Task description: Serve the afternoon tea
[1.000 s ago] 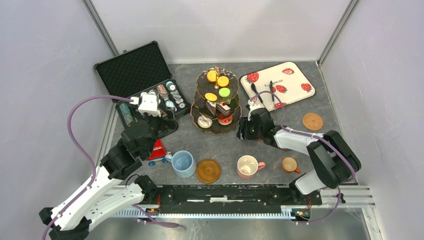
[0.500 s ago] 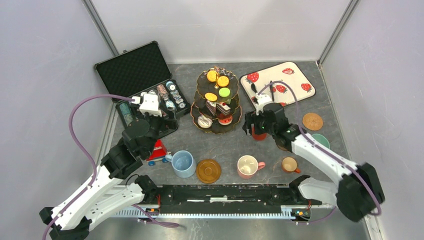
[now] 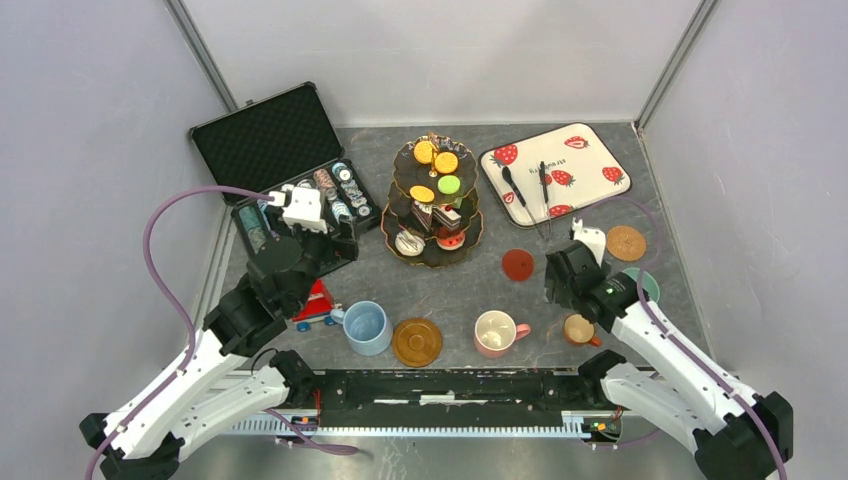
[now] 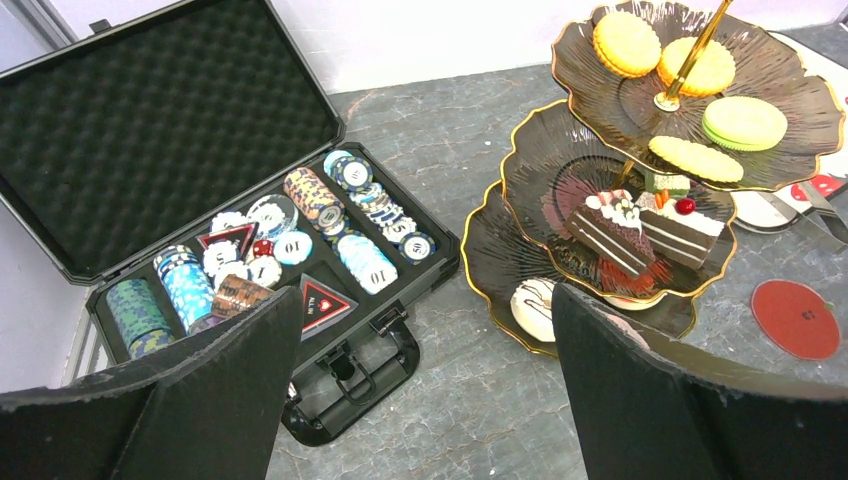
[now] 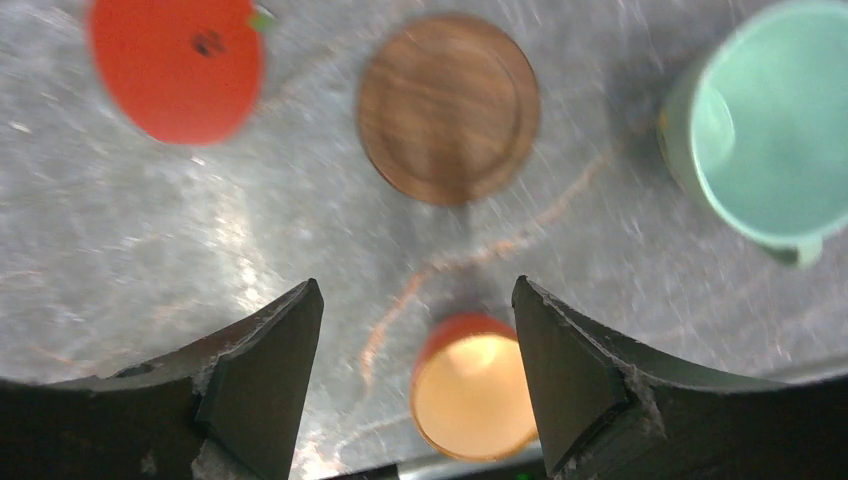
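The dark three-tier stand (image 3: 432,200) holds macarons, cake slices and a donut; it also fills the right of the left wrist view (image 4: 560,160). A red coaster (image 3: 517,264) lies flat to its right. My right gripper (image 3: 562,284) is open and empty, above the table between that coaster and the small brown mug (image 3: 578,329). In the right wrist view my right gripper (image 5: 415,300) frames the brown mug (image 5: 475,395). The green mug (image 5: 765,130), a brown coaster (image 5: 448,105) and the red coaster (image 5: 175,65) lie beyond. My left gripper (image 4: 425,320) is open and empty.
The open black case of poker chips (image 3: 285,170) sits at the back left, its handle below my left gripper. A red toy car (image 3: 315,303), blue mug (image 3: 366,327), brown coaster (image 3: 417,341) and pink mug (image 3: 494,333) line the front. A strawberry mat (image 3: 560,165) holds tongs.
My right gripper let go of the red coaster beside the stand and pulled back to the right and nearer, over the small brown mug. The left arm barely moved.
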Tool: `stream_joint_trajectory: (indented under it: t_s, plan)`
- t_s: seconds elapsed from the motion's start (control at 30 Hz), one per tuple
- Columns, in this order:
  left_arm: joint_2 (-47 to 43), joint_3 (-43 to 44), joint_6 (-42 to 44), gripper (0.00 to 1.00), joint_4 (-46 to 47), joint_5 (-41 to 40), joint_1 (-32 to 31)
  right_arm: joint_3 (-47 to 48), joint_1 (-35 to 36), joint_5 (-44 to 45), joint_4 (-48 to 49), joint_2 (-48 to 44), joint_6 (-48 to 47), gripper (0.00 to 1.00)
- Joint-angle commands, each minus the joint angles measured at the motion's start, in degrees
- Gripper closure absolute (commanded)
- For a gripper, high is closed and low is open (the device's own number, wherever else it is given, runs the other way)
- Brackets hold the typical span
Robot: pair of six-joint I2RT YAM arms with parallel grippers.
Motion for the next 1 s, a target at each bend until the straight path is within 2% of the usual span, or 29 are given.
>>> stream_joint_trajectory:
  t_s: [0.0, 0.1, 0.23, 0.43, 0.5, 0.6, 0.77, 0.97]
  plan:
    - [-0.01, 0.53, -2.40, 0.01, 1.03, 1.22, 0.33, -1.99, -0.02, 4.00, -11.31, -2.99, 9.38, 0.24]
    - [0.07, 0.51, -2.53, 0.01, 1.11, 1.27, 0.35, -4.26, 0.06, 2.12, -12.06, -6.08, 12.80, 0.26]
    - [0.41, 0.60, -2.53, 0.01, 1.11, 1.40, 0.43, -10.36, 0.02, -4.17, -6.27, -9.00, 14.74, 0.31]
    - [0.45, 0.64, -2.53, 0.01, 0.94, 0.83, 0.69, -13.31, 0.02, -6.58, -1.21, -4.50, 14.87, 0.38]
    - [0.31, 0.52, -2.53, 0.01, 0.94, 0.71, 0.78, -12.58, 0.01, -5.85, -0.07, -3.07, 14.99, 0.44]
    - [0.38, 0.51, -2.53, 0.01, 0.94, 0.64, 0.78, -11.28, -0.03, -4.47, 1.01, -1.73, 15.89, 0.61]
    - [0.38, 0.56, -2.53, 0.01, 0.94, 0.86, 0.96, -7.35, 0.01, -2.77, 3.14, 1.23, 19.64, 1.00]
    - [0.14, 0.51, -2.53, 0.01, 0.86, 0.87, 1.04, 3.75, 0.02, -3.49, -2.17, 9.22, 24.32, 1.00]
